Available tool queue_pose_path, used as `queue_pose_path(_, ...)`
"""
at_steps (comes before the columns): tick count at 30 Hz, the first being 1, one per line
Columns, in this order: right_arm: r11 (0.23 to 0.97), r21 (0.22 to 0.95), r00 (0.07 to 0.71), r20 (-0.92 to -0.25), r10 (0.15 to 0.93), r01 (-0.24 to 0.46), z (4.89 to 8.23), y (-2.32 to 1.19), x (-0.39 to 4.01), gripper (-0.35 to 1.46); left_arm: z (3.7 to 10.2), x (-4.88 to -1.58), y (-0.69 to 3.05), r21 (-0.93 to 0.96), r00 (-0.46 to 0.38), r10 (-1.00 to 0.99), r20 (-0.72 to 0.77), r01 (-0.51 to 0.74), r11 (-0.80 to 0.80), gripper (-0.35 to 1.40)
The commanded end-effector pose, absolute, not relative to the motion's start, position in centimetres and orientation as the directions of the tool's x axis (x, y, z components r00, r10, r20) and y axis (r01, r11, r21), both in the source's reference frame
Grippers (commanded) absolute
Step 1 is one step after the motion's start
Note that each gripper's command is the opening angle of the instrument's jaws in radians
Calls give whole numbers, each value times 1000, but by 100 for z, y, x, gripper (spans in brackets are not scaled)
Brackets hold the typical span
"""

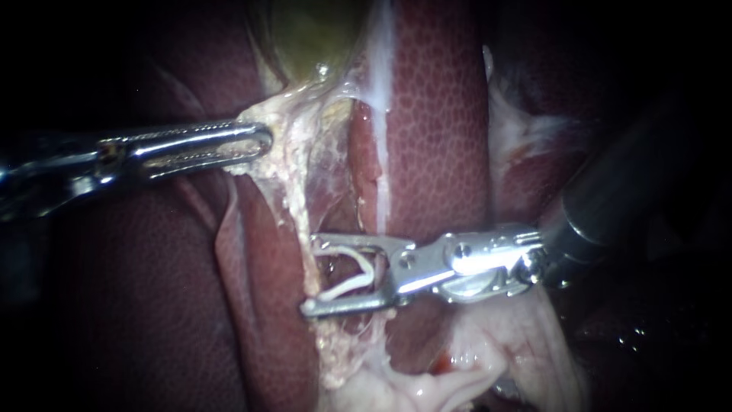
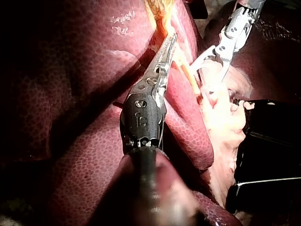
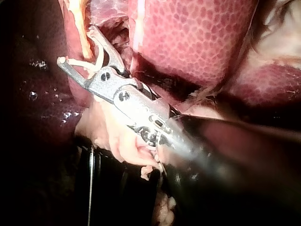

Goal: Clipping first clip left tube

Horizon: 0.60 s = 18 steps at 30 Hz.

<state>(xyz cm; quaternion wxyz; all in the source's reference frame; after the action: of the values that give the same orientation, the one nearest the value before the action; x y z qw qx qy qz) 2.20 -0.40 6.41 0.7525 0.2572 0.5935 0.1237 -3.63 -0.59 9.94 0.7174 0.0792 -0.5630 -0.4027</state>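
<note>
Two instruments work over the liver (image 1: 435, 114), whose mottled red lobes fill the scene. The left instrument (image 1: 261, 142) comes in from the left. Its hand is clenched on a shred of fatty tissue (image 1: 286, 133) just on the near side of the greenish gallbladder (image 1: 305, 30), and the two jaws lie almost together with the shred pinched at their tips.

From that grasp a thin pale tube (image 1: 299, 202) runs toward the near side along the edge of a liver lobe.

The right instrument (image 1: 309, 275) enters from the right. Its hand stands spread wide and is grasping a white clip (image 1: 358, 276). The clip's two legs lie one against each jaw, and its bend sits deep in the throat. The tube passes between the tips of those spread jaws, inside the open mouth of the clip. Whether the clip touches the tube is hard to tell from here.

In the right wrist view the tube looks orange and crosses between the jaws, ahead of the clip's bend. In the left wrist view the clenched hand grips the same yellowish shred at its tip, and the right instrument stands beyond and beside it with the tube between the two.

On the near side of the right instrument's hand lies a fold of soft pale tissue (image 1: 457, 374).
</note>
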Motion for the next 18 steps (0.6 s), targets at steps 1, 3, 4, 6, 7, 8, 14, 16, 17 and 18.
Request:
queue_pose_path(1, 835, 537, 265, -828, 493, 124, 641, -42, 221, 59, 994, -363, -59, 567, 42, -667, 744, 489, 663, -35)
queue_pose_path(3, 829, 545, 266, -824, 500, 128, 642, -43, 221, 59, 994, -363, -59, 567, 42, -667, 744, 489, 663, -35)
queue_pose_path(4, 825, 550, 266, -821, 505, 132, 642, -44, 222, 59, 994, -363, -59, 567, 42, -667, 744, 489, 663, -35)
queue_pose_path(6, 816, 560, 267, -816, 514, 142, 643, -45, 222, 59, 995, -363, -59, 567, 42, -667, 744, 488, 663, -35)
queue_pose_path(7, 812, 565, 267, -813, 518, 147, 643, -46, 222, 59, 995, -363, -59, 567, 42, -667, 744, 488, 663, -35)
queue_pose_path(8, 806, 570, 268, -810, 521, 157, 644, -48, 223, 59, 995, -363, -59, 567, 42, -667, 744, 488, 663, -35)
queue_pose_path(14, 775, 602, 275, -792, 546, 194, 649, -58, 228, 58, 999, -362, -57, 567, 42, -667, 744, 488, 663, -35)
queue_pose_path(16, 768, 607, 277, -788, 550, 205, 650, -60, 231, 58, 1000, -362, -56, 567, 42, -667, 744, 488, 663, -35)
queue_pose_path(17, 764, 610, 278, -787, 551, 212, 652, -62, 232, 58, 1001, -362, -56, 567, 42, -667, 744, 488, 663, -35)
queue_pose_path(18, 757, 617, 281, -782, 557, 216, 653, -64, 233, 57, 1001, -361, -56, 567, 42, -667, 744, 488, 663, -35)
